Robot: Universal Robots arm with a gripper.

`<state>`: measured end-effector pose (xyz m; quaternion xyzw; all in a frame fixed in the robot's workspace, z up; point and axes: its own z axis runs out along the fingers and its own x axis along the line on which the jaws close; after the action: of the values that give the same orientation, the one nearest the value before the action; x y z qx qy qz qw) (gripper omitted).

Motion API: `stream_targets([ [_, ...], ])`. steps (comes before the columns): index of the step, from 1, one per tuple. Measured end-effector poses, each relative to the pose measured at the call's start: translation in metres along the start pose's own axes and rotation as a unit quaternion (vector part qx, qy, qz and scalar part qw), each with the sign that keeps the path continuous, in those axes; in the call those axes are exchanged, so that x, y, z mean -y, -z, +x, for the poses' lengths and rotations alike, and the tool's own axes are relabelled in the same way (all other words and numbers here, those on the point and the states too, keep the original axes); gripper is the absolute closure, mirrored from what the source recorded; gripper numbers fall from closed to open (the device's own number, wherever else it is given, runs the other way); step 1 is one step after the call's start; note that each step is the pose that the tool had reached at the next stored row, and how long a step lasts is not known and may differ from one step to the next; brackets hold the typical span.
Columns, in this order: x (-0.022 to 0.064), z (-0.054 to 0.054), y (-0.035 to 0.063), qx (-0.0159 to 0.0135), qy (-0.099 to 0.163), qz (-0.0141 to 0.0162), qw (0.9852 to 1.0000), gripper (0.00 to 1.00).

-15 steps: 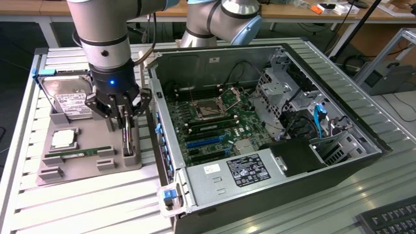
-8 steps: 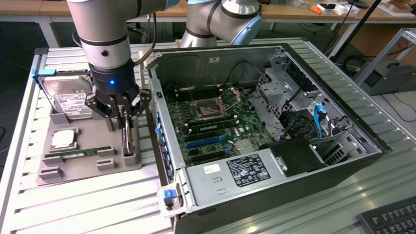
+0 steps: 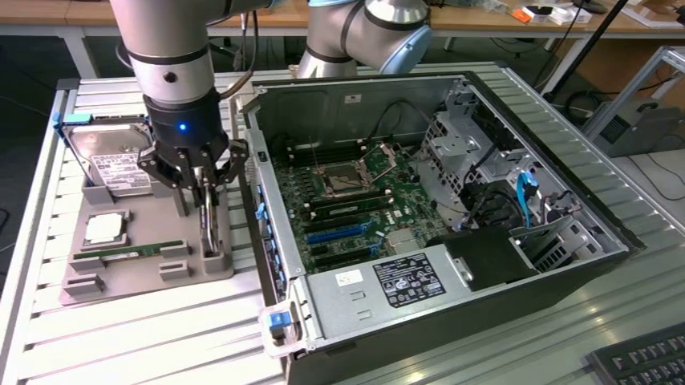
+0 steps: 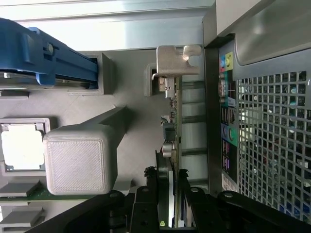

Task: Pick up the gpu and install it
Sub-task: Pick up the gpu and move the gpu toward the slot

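In the exterior view, a ribbed metal table (image 3: 139,329) carries a grey parts holder (image 3: 150,265) just beside the open computer case (image 3: 428,224); the end effector (image 3: 204,210) reaches down to the holder's edge nearest the case, where the gpu (image 3: 213,228) stands edge-on in its slot. In the wrist view, the end effector (image 4: 170,204) has its fingers (image 4: 146,204) narrowly parted, closed on the gpu (image 4: 173,126), whose silvery bracket (image 4: 177,60) sits close to the case's rear wall (image 4: 262,145).

My black metal hand (image 3: 204,186) hangs over the grey plastic tray (image 3: 139,269); the slim dark card with silvery bracket (image 4: 173,97) stands edge-on beside the black computer case (image 3: 557,273) with its green motherboard (image 3: 358,212).
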<state>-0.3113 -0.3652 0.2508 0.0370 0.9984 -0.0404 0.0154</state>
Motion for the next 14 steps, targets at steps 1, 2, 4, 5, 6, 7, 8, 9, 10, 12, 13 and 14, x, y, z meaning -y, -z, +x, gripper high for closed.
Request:
stream_targets([
  [1,0.0,0.0,0.0005,0.0,0.0,0.0,1.0,0.73],
  [2,0.0,0.0,0.0007,0.0001,0.0,0.0,1.0,0.73],
  [4,0.0001,0.0,0.0013,0.0,0.0,0.0,1.0,0.73],
  [5,0.0001,0.0,0.0016,0.0,0.0,0.0,1.0,0.73],
  [6,0.0001,-0.0001,0.0018,0.0001,0.0,-0.0001,1.0,0.73],
  [7,0.0001,-0.0001,0.002,0.0001,0.0,-0.0001,1.0,0.73],
  [8,0.0002,-0.0001,0.0023,0.0001,0.0,0.0,1.0,0.73],
  [9,0.0002,-0.0001,0.0026,0.0,0.0,0.0,1.0,0.73],
  [10,0.0002,-0.0001,0.0027,0.0001,0.0,0.0,1.0,0.73],
  [12,0.0002,-0.0001,0.0031,0.0001,0.0,0.0,1.0,0.73],
  [13,0.0003,-0.0001,0.0033,0.0,0.0,0.0,1.0,0.73],
  [14,0.0003,-0.0001,0.004,0.0,0.0,0.0,1.0,0.73],
])
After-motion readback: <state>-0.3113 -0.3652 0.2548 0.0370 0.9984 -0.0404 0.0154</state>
